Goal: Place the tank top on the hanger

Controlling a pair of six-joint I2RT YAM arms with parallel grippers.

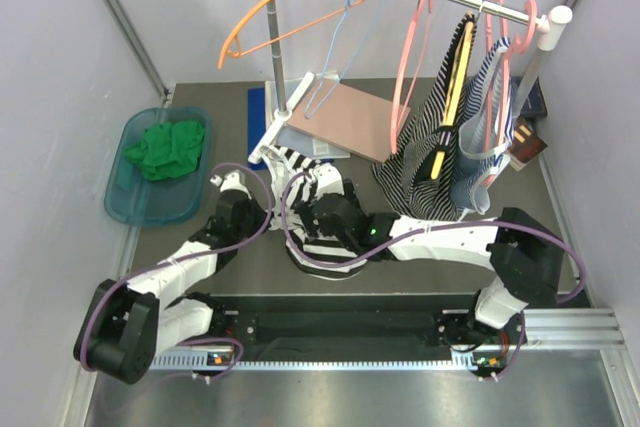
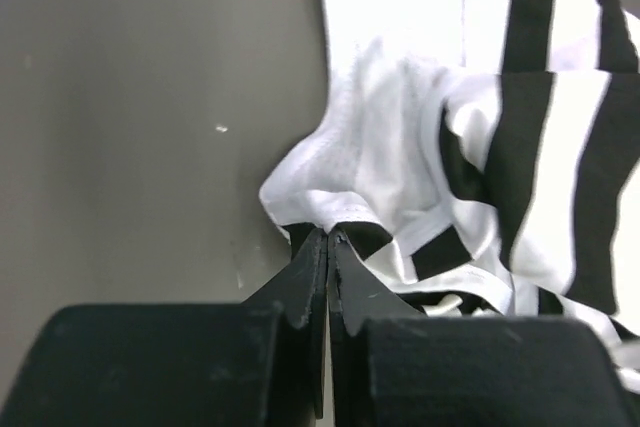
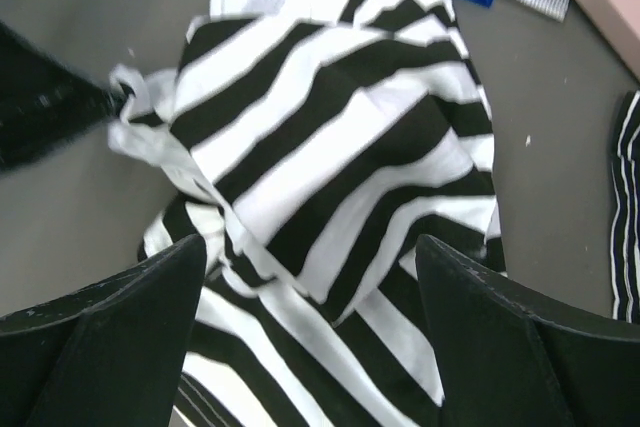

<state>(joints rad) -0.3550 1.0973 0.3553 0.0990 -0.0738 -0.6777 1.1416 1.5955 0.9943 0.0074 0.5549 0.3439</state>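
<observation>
Fingers (image 2: 300, 292) of the left gripper (image 2: 328, 237) pinch the white edge of the soft, wide-striped black-and-white tank top (image 2: 520, 147); right gripper (image 3: 310, 252) spread above it

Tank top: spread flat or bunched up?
Bunched: the tank top lies crumpled in folds on the table, one edge pinched in the shut left pincer.

tank top (image 1: 298, 160) — mostly under the right arm (image 1: 440, 232), top view
</observation>
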